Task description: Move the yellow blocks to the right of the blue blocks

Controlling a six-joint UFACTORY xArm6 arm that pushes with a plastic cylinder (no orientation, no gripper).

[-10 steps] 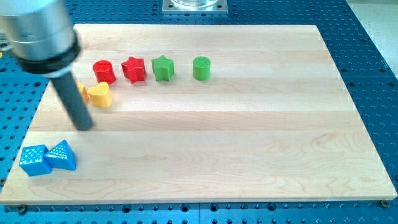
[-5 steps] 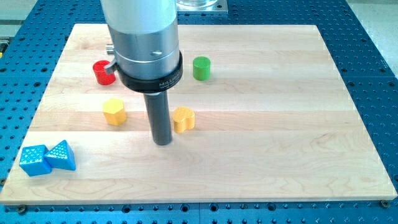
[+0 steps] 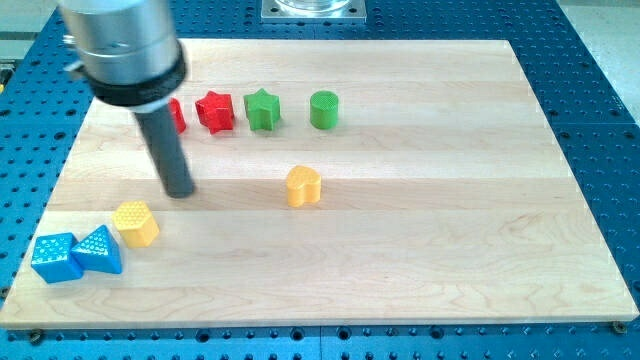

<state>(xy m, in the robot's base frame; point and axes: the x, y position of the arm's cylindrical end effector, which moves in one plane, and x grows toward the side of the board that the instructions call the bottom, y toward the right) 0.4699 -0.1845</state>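
Two blue blocks sit at the view's bottom left: a blue cube (image 3: 53,257) and a blue triangular block (image 3: 99,249) touching it. A yellow hexagonal block (image 3: 135,222) lies just right of and above the blue triangular block, close to it. A yellow heart-shaped block (image 3: 302,186) lies near the board's middle. My tip (image 3: 180,192) rests on the board above and right of the yellow hexagonal block, a short gap away, and well left of the yellow heart.
Along the top stand a red cylinder (image 3: 176,115), partly hidden behind my rod, a red star (image 3: 214,110), a green star (image 3: 262,108) and a green cylinder (image 3: 324,109). The wooden board (image 3: 450,230) lies on a blue perforated table.
The yellow hexagonal block has moved down and left to beside the blue triangular block. My tip has moved left from beside the yellow heart. The heart has hardly moved.
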